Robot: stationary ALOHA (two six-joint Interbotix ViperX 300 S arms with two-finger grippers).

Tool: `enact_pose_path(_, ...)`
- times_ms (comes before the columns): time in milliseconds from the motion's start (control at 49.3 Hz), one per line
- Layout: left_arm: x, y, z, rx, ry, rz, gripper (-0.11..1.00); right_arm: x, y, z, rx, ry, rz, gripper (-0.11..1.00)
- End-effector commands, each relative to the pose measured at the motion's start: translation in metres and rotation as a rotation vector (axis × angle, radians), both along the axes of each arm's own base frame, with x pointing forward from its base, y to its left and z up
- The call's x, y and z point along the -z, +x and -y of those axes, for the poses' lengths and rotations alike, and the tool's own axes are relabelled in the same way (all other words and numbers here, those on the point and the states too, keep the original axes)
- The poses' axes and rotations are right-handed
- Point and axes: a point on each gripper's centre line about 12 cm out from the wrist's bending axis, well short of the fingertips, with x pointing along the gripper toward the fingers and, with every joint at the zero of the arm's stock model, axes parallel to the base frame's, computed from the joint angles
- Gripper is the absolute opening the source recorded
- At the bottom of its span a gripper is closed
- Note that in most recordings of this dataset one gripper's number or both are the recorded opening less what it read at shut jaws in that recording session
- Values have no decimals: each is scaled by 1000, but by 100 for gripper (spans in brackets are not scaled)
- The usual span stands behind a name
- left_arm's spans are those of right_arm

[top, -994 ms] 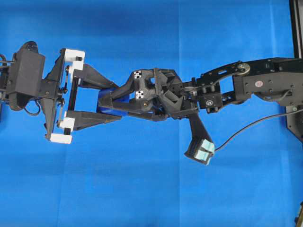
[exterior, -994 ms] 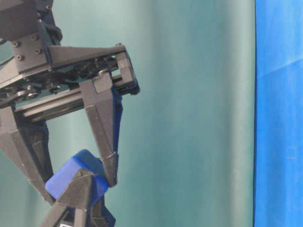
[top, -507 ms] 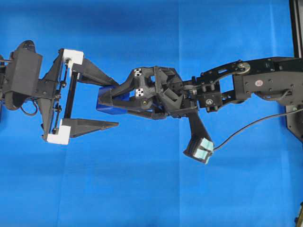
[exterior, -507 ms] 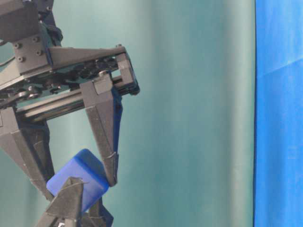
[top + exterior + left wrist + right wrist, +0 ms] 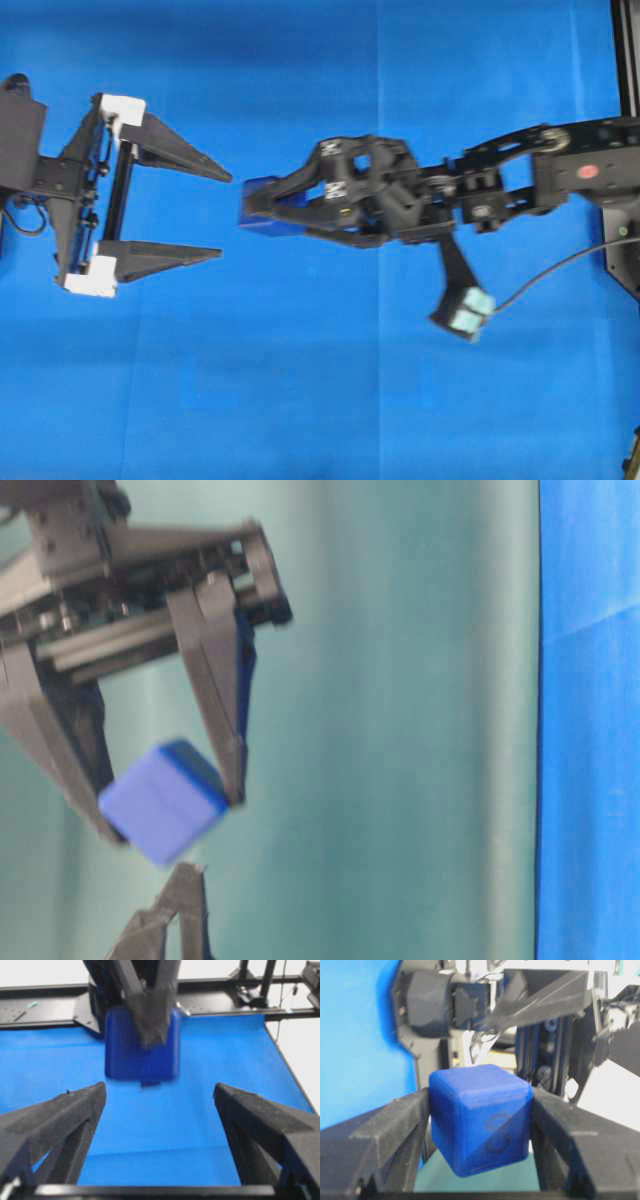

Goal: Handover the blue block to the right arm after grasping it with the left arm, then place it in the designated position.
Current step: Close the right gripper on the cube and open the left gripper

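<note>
The right claw [image 5: 262, 208] pinches the block [image 5: 258, 212] between its fingertips, high above the table [image 5: 300, 400], because the handover looks done, while the left claw [image 5: 215, 215] stands spread and apart, leaving it free to go place

Left end effector [image 5: 215, 215] spread wide; right end effector [image 5: 262, 208] apparently clamped.

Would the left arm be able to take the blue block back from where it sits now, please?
Probably not cleanly: the blue block is clamped between the right gripper's fingers, which cover two of its faces. The open left gripper stands apart, facing it over bare cloth.
</note>
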Motion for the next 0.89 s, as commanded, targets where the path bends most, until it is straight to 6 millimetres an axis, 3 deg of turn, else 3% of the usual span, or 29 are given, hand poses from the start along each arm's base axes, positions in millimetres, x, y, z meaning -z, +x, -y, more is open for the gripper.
enact_pose_path(0, -11, -5, -1, -2, -3, 43, 90, -17, -18, 0, -3, 7, 45, 52)
enact_pose_path(365, -11, -7, -3, -9, -2, 40, 90, -19, -73, 1, 28, -5, 42, 52)
enact_pose_path(629, -10, -3, -6, -18, -2, 35, 90, -15, -74, 0, 40, 32, 23, 52)
enact_pose_path(872, -10, -3, -6, -17, 1, 34, 90, -18, -76, 0, 101, 313, 4, 52)
